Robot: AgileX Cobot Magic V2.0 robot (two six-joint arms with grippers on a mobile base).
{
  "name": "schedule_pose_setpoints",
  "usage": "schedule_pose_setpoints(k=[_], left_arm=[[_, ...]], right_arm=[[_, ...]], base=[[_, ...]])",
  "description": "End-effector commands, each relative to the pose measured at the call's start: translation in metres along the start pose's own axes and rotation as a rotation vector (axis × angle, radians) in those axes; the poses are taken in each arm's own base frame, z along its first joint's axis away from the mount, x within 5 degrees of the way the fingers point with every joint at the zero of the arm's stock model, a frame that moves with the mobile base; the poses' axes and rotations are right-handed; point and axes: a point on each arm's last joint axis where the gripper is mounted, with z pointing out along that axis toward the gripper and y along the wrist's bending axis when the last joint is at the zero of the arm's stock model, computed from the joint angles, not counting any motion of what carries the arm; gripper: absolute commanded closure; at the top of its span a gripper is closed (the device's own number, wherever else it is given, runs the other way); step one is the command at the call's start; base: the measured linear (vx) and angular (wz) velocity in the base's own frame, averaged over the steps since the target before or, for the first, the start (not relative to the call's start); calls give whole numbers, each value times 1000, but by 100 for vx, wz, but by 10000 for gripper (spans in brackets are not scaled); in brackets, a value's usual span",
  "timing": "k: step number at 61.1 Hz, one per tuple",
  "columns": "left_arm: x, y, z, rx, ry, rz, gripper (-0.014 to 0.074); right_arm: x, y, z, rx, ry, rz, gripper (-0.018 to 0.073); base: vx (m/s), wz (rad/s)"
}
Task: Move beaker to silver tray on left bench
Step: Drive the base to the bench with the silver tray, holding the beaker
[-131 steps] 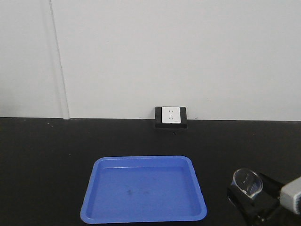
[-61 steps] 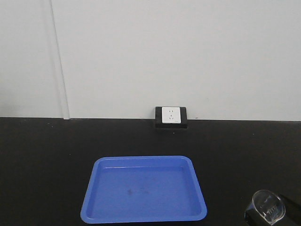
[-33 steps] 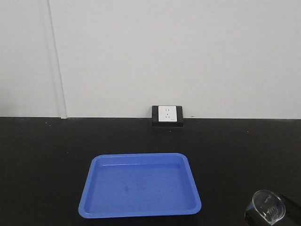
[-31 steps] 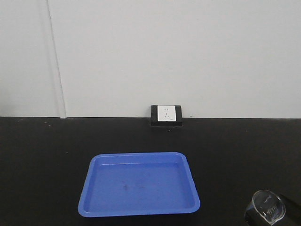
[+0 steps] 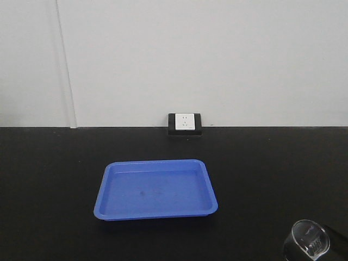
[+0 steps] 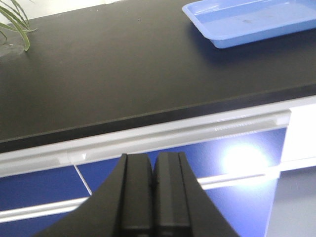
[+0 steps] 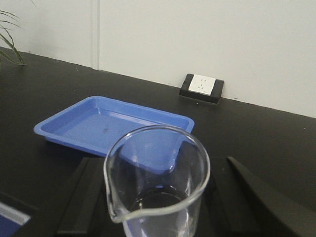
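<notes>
At 5 o'clock in the front view, the beaker point(image 5: 310, 242) is tilted, long axis slanting, clasped by the right gripper point(image 7: 158, 165), hence the nearer arm. Blue tray point(image 5: 157, 187) lies at 10 o'clock from it, well apart; the silver tray is out of view. Left gripper point(image 6: 153, 170) is closed on nothing, facing the bench point(image 6: 123, 74) edge.
</notes>
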Motion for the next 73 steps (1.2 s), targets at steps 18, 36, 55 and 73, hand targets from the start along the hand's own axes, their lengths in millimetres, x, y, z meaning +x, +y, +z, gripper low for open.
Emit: schedule_pose_setpoints(k=[18, 36, 55, 73], left_arm=[[-2, -1, 2, 4, -71, -3, 595], [-2, -1, 2, 4, -71, -3, 595], [-2, -1, 2, 4, -71, -3, 595], [-2, -1, 2, 4, -71, -3, 595]], right_arm=[[-18, 0, 0, -10, -117, 2, 571], [-18, 0, 0, -10, -117, 2, 571], [-18, 0, 0, -10, -117, 2, 571], [-18, 0, 0, -13, -118, 1, 571]], base=[[-24, -5], [-28, 8], [-30, 32], [-31, 49]])
